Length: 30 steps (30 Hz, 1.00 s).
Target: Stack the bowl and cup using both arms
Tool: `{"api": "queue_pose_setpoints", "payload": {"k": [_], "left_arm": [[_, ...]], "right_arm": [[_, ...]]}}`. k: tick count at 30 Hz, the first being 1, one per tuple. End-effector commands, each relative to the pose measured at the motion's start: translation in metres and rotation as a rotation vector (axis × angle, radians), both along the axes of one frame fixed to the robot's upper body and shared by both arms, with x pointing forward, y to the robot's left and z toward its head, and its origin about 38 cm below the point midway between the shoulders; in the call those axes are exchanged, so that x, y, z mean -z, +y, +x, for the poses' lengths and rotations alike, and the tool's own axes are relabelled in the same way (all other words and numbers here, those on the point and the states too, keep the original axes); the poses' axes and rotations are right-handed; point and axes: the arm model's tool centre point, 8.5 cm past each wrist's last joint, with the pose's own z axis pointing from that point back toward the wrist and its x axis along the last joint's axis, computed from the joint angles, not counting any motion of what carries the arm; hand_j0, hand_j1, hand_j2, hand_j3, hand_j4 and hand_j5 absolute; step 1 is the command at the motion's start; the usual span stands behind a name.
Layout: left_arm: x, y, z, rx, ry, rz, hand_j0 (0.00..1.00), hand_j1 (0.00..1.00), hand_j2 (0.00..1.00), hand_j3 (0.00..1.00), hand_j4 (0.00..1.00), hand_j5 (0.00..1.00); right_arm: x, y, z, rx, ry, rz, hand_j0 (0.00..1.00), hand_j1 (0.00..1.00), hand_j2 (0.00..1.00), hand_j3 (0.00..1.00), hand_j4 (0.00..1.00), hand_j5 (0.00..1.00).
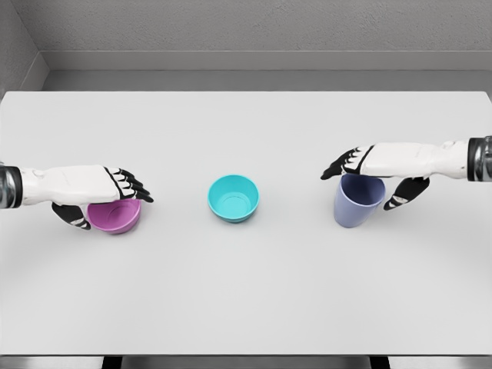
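Note:
A teal bowl [233,197] sits upright near the middle of the white table [246,292]. To its left stands a purple bowl [115,216]; my left hand [108,196] lies over its rim, fingers across the top and thumb at the near left side, open around it. To the right stands a lavender-blue cup [357,201]. My right hand [369,175] covers the cup's rim, fingers reaching left over the top and thumb down its right side, open around the cup. Both bowl and cup appear to rest on the table.
The table's far edge meets a grey wall behind. Its front edge runs along the bottom of the view. Nothing else stands on the table.

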Motion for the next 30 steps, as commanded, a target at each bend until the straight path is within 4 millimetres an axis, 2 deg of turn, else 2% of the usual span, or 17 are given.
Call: {"api": "queue_pose_setpoints", "payload": {"k": [1,16,19,21,30], "left_arm": [[-0.0005,0.0002,0.0001,-0.003,0.001,-0.005,1.0,1.0,1.0,1.0,1.0,1.0],[0.0061,-0.0033,-0.0006,0.004,0.004,0.006,1.0,1.0,1.0,1.0,1.0,1.0],[0.0072,-0.0025,-0.0015,0.002,0.008,0.005,0.87,0.87,0.87,0.87,0.87,0.87],[0.0078,-0.0025,-0.0018,0.002,0.009,0.005,0.83,0.83,0.83,0.83,0.83,0.83],[0.0075,-0.0029,-0.002,0.003,0.009,0.003,0.75,0.75,0.75,0.75,0.75,0.75]], "right_arm": [[-0.0002,0.0,0.0001,0.003,0.003,0.005,1.0,1.0,1.0,1.0,1.0,1.0],[0.0006,0.001,-0.0006,-0.001,0.005,0.003,1.0,1.0,1.0,1.0,1.0,1.0],[0.0006,0.001,-0.0006,-0.001,0.005,0.003,1.0,1.0,1.0,1.0,1.0,1.0],[0.0006,0.001,-0.0006,-0.001,0.005,0.003,1.0,1.0,1.0,1.0,1.0,1.0],[-0.0001,0.0004,-0.0004,0.0,0.003,0.002,1.0,1.0,1.0,1.0,1.0,1.0]]}}
